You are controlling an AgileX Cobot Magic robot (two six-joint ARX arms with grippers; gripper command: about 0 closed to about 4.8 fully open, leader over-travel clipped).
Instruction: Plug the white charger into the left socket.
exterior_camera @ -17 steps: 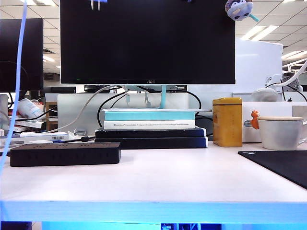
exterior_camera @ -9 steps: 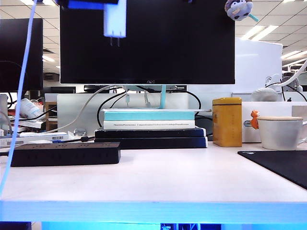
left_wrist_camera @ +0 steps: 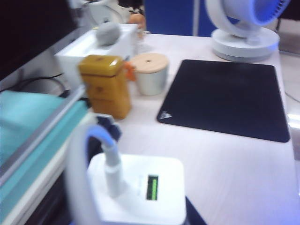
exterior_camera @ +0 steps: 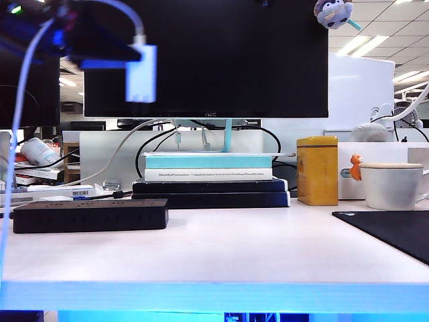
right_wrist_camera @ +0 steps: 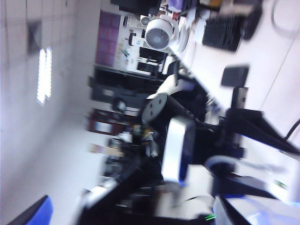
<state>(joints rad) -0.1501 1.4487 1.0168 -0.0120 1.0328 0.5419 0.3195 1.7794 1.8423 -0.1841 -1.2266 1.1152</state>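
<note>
The white charger [exterior_camera: 141,74] hangs high in front of the monitor, with my left gripper [exterior_camera: 100,41] shut on it from the left and its white cable [exterior_camera: 20,107] trailing down the left side. The left wrist view shows the charger [left_wrist_camera: 140,187] close up, cable plug on top, held between dark jaw parts at the picture's edge. The black power strip [exterior_camera: 90,215] lies on the desk far below, under the charger's side of the scene. Its sockets, the left socket included, face up and are hidden from this low view. My right gripper is outside the exterior view, and its wrist view is a blur.
A stack of books [exterior_camera: 211,178] stands behind the strip under the monitor [exterior_camera: 208,54]. Further right are a yellow tin [exterior_camera: 318,170], a beige cup [exterior_camera: 392,184] and a black mat [exterior_camera: 389,231]. The left wrist view also shows a white fan [left_wrist_camera: 248,23].
The left gripper has come down into the exterior view from the top edge, bringing the charger lower and a little to the left. Nothing on the desk has moved.
</note>
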